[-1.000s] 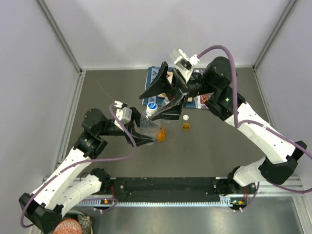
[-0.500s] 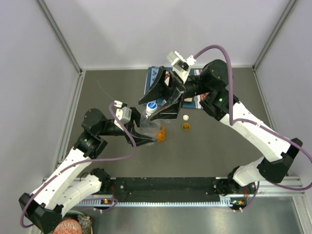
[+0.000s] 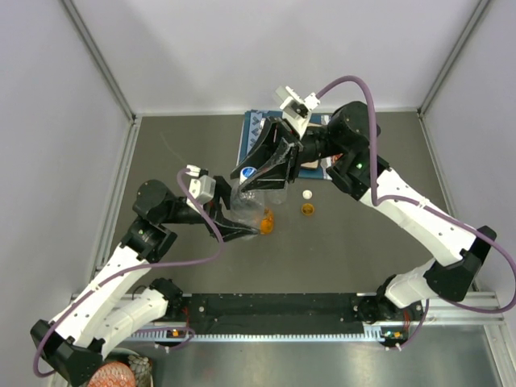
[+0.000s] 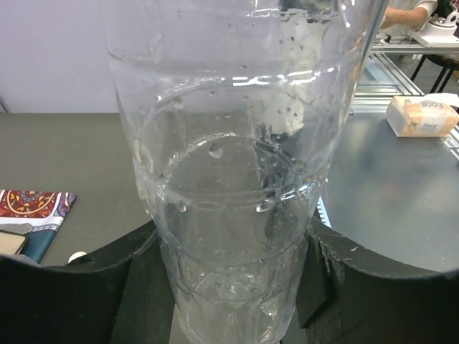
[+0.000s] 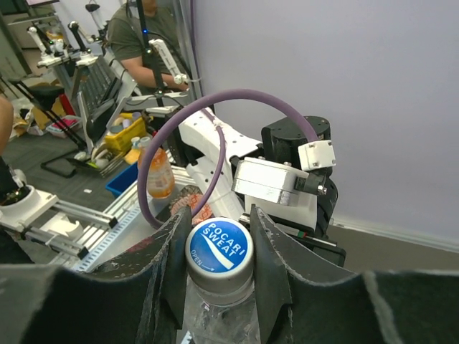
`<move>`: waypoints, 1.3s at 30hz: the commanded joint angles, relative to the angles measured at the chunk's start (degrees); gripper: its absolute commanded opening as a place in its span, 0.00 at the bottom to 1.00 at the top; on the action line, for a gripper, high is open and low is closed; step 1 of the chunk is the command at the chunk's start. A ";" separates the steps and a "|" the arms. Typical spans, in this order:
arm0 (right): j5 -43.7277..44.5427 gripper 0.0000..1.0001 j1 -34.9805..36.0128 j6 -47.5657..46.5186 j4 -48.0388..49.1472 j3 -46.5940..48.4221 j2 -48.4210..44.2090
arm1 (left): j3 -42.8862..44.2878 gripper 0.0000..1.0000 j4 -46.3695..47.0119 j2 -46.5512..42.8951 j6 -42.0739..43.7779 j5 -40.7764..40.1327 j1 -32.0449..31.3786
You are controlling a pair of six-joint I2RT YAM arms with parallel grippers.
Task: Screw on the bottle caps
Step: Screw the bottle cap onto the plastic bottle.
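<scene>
Right tool [image 5: 219,252]: narrow, both fingers pressed on the sides of the blue-and-white cap [image 5: 219,244], which sits on the neck of the clear bottle [image 4: 229,179].
Right arm: rises from its base to the right of the clear bottle, elbow high, forearm folded back so the wrist is beside the bottle's top.
Left tool [image 4: 233,287]: part open, one finger on each side of the clear bottle's lower body, holding it.
Left arm: stretched well above the desk from the left of the clear bottle, wrist level with its base.
Other caps: a white cap [image 3: 307,194] and an orange cap [image 3: 308,210] lie close together to the right of the clear bottle, apart from it.
Orange bottle [image 3: 266,219]: just beside the clear bottle's base, partly hidden.
Desk [image 3: 363,250]: dark grey; a patterned cloth [image 3: 256,127] lies behind the clear bottle at the far edge.
Room: pale walls on three sides of the desk; the right wrist view shows a seated person [image 5: 140,36] beyond the clear bottle.
</scene>
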 commanded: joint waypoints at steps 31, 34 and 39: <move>84.68 0.00 13.74 -25.42 -38.01 8.46 6.98 | 2.12 0.00 -8.21 -4.08 15.31 -57.47 0.17; 92.87 0.00 15.69 -24.64 -39.07 13.21 11.47 | 2.55 0.00 -9.17 -4.34 14.08 -59.93 0.26; 95.87 0.00 17.01 -20.60 -38.98 19.54 14.55 | 2.38 0.00 -9.88 -4.43 12.94 -60.38 0.26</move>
